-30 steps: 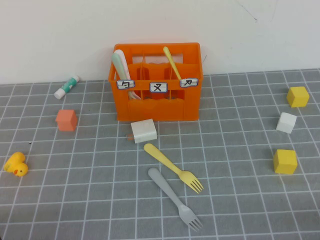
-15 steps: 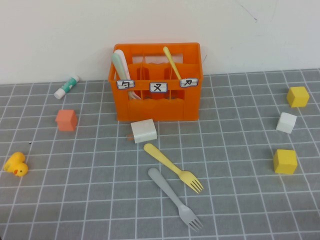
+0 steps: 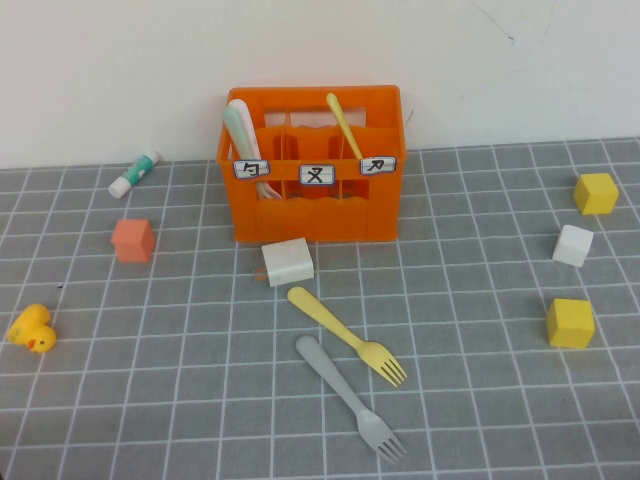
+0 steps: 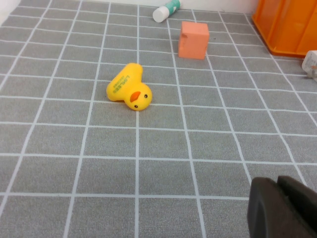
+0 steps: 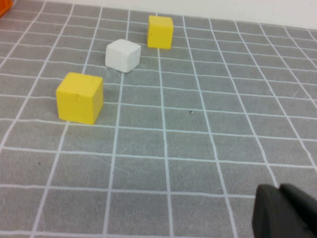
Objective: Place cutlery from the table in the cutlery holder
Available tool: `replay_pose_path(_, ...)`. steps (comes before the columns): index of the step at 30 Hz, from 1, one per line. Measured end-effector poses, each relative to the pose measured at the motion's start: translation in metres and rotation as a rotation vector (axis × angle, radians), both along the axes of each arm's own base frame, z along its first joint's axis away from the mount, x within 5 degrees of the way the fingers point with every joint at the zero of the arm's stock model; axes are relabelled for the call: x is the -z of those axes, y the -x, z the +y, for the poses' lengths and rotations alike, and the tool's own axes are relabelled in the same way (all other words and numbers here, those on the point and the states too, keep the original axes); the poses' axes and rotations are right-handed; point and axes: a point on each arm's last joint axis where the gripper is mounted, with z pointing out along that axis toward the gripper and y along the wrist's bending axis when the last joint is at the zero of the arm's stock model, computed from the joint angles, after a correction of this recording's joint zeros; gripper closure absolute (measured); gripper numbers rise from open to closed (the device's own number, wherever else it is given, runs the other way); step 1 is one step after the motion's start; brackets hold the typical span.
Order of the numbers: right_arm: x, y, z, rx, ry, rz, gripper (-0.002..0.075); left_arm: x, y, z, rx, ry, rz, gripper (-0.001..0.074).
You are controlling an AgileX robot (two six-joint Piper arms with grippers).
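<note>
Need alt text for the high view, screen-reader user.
Two forks, yellow and grey, lie side by side on the gridded table in front of an orange holder that has three utensils standing in it. A white block sits between forks and holder; a duck and coloured cubes are scattered around. Neither the left claw nor the right claw shows here.

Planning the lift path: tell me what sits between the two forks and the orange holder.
A white block sits on the table between the yellow fork and the cutlery holder; the grey fork lies nearer the camera. Left gripper and right gripper are far to either side.
</note>
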Motion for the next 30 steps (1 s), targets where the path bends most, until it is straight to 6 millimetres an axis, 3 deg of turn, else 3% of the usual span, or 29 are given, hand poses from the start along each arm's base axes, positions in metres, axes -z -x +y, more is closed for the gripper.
replay_pose_path(6,-0.003,-0.001,0.0,-0.001,0.002,-0.035,0.0728,0.0,0.0,0.0,0.0,0.0,0.0,0.0736)
replay_pose_path(14,-0.019,-0.004,0.0,-0.007,0.013,-0.214,0.0728,0.0,0.0,0.0,0.0,0.0,0.0,0.0736)
replay_pose_path(22,-0.053,-0.002,0.002,-0.018,0.033,-0.594,0.0728,0.0,0.0,0.0,0.0,0.0,0.0,0.0736)
replay_pose_path(27,-0.077,0.008,0.001,-0.033,-0.203,-0.888,0.0728,0.0,0.0,0.0,0.0,0.0,0.0,0.0736)
replay_pose_path(30,-0.081,0.011,0.0,-0.039,-0.262,-0.947,0.0728,0.0,0.0,0.0,-0.001,0.002,0.0,0.0736)
